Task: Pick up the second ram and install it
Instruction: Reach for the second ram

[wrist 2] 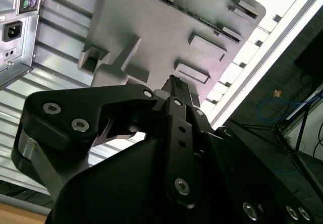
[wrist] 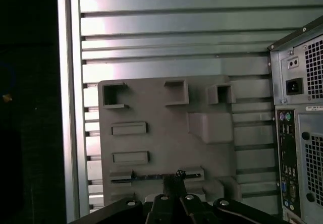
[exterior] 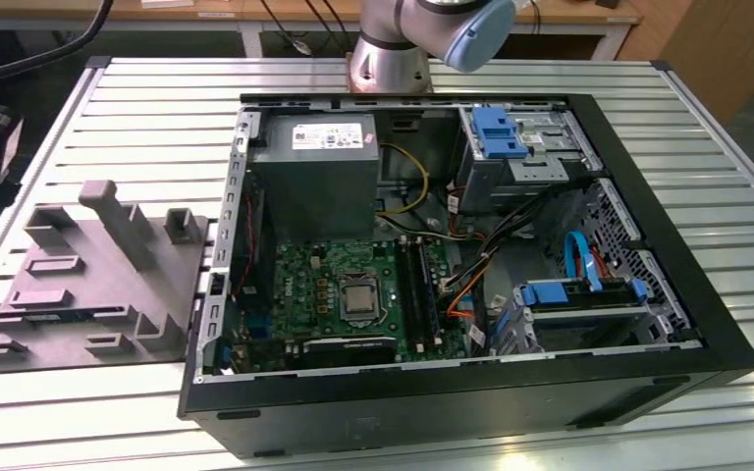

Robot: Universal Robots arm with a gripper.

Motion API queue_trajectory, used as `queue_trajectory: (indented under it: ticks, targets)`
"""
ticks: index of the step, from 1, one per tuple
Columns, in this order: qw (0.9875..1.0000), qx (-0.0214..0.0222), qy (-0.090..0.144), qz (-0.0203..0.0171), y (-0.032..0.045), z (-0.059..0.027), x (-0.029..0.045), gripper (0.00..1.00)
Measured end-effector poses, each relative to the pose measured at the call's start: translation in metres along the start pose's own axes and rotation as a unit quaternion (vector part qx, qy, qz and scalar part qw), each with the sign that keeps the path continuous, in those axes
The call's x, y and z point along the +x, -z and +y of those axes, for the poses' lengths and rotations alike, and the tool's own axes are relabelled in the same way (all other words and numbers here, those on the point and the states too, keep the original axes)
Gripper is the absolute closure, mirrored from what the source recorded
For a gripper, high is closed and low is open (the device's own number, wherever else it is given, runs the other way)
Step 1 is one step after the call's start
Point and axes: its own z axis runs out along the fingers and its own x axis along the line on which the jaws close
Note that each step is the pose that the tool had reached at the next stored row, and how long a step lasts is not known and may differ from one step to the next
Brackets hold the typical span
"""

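The second ram (wrist: 151, 176) is a thin dark strip standing on edge in a slot of the grey plastic tray (wrist: 166, 113). In the exterior view the ram (exterior: 82, 315) is a faint bluish line near the tray's front. My gripper (wrist: 174, 179) hangs well above the tray, its tips off to one side of the strip. The two black fingers lie together with nothing between them. In the second wrist view the gripper (wrist 2: 174, 82) points down at the tray (wrist 2: 151, 27). The memory slots (exterior: 416, 280) sit beside the processor socket on the green motherboard (exterior: 331, 285).
An open black computer case (exterior: 456, 392) lies on a slatted metal table (exterior: 154, 108), to the exterior view's right of the tray. Inside are a grey power-supply box (exterior: 314, 167), cables and blue drive brackets (exterior: 495, 132). The arm's base (exterior: 391, 59) stands behind the case.
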Motion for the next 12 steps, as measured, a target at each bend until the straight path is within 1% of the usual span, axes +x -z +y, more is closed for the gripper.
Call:
queue_trajectory:
  ticks: [6, 12]
  targets:
    - [1.0, 0.0, 0.0, 0.0001, -0.0051, -0.0087, 0.0016, 0.9]
    - [1.0, 0.0, 0.0, 0.0001, -0.0099, -0.0141, 0.003, 0.9]
